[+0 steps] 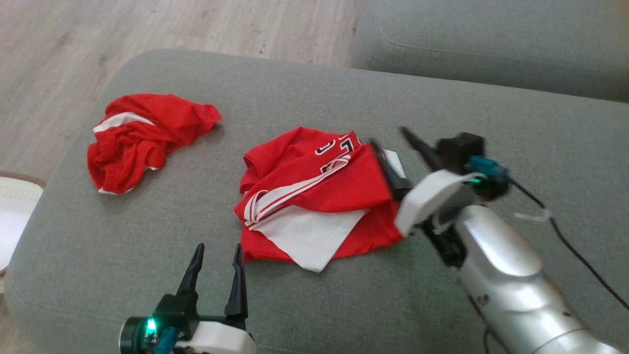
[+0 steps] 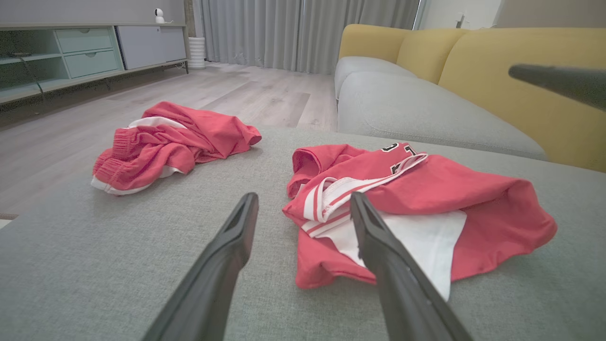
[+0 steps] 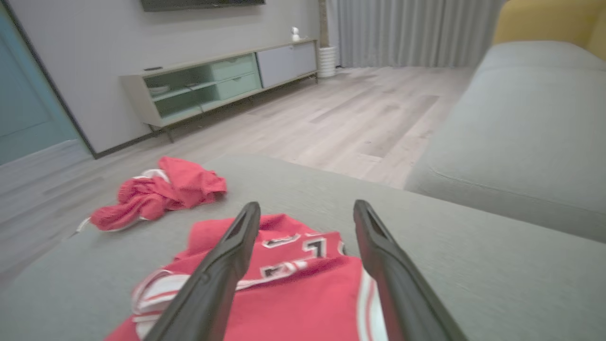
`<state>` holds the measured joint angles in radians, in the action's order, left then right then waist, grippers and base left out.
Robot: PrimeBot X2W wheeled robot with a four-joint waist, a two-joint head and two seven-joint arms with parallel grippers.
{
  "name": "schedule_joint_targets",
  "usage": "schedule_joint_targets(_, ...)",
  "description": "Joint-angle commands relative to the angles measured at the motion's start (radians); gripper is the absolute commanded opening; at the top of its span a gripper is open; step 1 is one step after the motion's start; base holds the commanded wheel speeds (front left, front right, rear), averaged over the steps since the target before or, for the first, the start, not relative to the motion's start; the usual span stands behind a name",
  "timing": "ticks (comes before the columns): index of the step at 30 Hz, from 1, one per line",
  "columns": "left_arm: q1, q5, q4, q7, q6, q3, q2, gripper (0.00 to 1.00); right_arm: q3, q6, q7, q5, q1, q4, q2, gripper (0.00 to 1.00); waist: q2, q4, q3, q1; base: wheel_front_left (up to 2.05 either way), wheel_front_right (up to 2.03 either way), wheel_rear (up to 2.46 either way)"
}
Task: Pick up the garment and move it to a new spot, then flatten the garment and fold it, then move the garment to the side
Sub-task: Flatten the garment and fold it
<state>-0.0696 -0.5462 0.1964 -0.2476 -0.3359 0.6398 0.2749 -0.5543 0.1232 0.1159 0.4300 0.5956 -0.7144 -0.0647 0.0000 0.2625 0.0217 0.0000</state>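
The garment, a red jersey with white trim and black numbers, lies crumpled in the middle of the grey cushion. The left wrist view shows it just right of my left gripper's own fingers, and it lies under the fingers in the right wrist view. My right gripper hovers open over the garment's right edge with nothing between its fingers. My left gripper stands open near the cushion's front edge, just left of the garment's front corner.
A second crumpled red and white garment lies at the cushion's far left. A white object sits on the floor past the left edge. Behind the cushion is a grey sofa seat. A black cable trails from my right wrist.
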Motion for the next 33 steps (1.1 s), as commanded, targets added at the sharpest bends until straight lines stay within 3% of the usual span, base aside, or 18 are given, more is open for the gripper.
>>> schedule_joint_targets(1, -0.025, -0.001, -0.037, -0.008, -0.007, -0.041, 0.016, 1.0, 0.055, 0.008, 0.013, -0.045, 0.011, -0.01, 0.014, 1.0, 0.0, -0.005, 0.009, 0.0, 0.0, 0.0, 0.0)
schedule_joint_targets(6, -0.045, 0.007, -0.051, -0.008, -0.005, -0.036, 0.013, 1.0, 0.235, 0.008, 0.001, -0.184, 0.016, -0.151, 0.014, 1.0, 0.0, 0.023, 0.049, 0.0, 0.0, 0.0, 0.0)
schedule_joint_targets(12, -0.064, 0.011, -0.051, -0.008, -0.004, -0.035, 0.008, 1.0, 0.352, 0.008, -0.017, -0.242, 0.04, -0.282, 0.014, 1.0, 0.0, 0.076, 0.097, 0.0, 0.0, 0.0, 0.0)
schedule_joint_targets(17, -0.075, 0.011, -0.044, -0.009, -0.002, -0.037, 0.004, 1.0, 0.359, 0.008, -0.014, -0.244, 0.07, -0.357, 0.014, 1.0, 0.0, 0.108, 0.119, 0.0, 0.0, 0.0, 0.0)
schedule_joint_targets(23, -0.077, 0.012, -0.038, -0.011, 0.0, -0.04, 0.0, 1.0, 0.272, 0.008, -0.033, -0.17, 0.085, -0.385, 0.014, 1.0, 0.0, 0.119, 0.124, 0.0, 0.0, 0.0, 0.0)
schedule_joint_targets(24, -0.077, 0.013, -0.038, -0.011, 0.0, -0.041, -0.001, 1.0, 0.243, 0.008, -0.053, -0.156, 0.089, -0.397, 0.014, 0.56, 0.0, 0.12, 0.124, 0.0, 0.0, 0.0, 0.0)
schedule_joint_targets(25, -0.077, 0.013, -0.038, -0.011, 0.0, -0.041, -0.001, 1.0, 0.243, 0.008, -0.053, -0.156, 0.089, -0.397, 0.014, 0.56, 0.0, 0.12, 0.124, 0.0, 0.0, 0.0, 0.0)
schedule_joint_targets(27, -0.078, 0.014, -0.038, -0.011, -0.001, -0.042, -0.002, 1.0, 0.217, 0.008, -0.064, -0.147, 0.094, -0.405, 0.014, 0.31, 0.0, 0.119, 0.125, 0.0, 0.0, 0.0, 0.0)
schedule_joint_targets(28, -0.078, 0.014, -0.038, -0.011, -0.001, -0.043, -0.002, 1.0, 0.21, 0.008, -0.061, -0.139, 0.098, -0.405, 0.014, 0.05, 0.0, 0.118, 0.126, 0.0, 0.0, 0.0, 0.0)
schedule_joint_targets(29, -0.078, 0.014, -0.037, -0.012, -0.001, -0.044, -0.002, 1.0, 0.205, 0.008, -0.053, -0.134, 0.102, -0.403, 0.014, 0.0, 0.0, 0.115, 0.126, 0.0, 0.0, 0.0, 0.0)
schedule_joint_targets(33, -0.072, 0.014, -0.037, -0.012, -0.004, -0.05, -0.001, 1.0, 0.22, 0.008, 0.013, -0.146, 0.132, -0.416, 0.014, 0.0, 0.0, 0.09, 0.12, 0.0, 0.0, 0.0, 0.0)
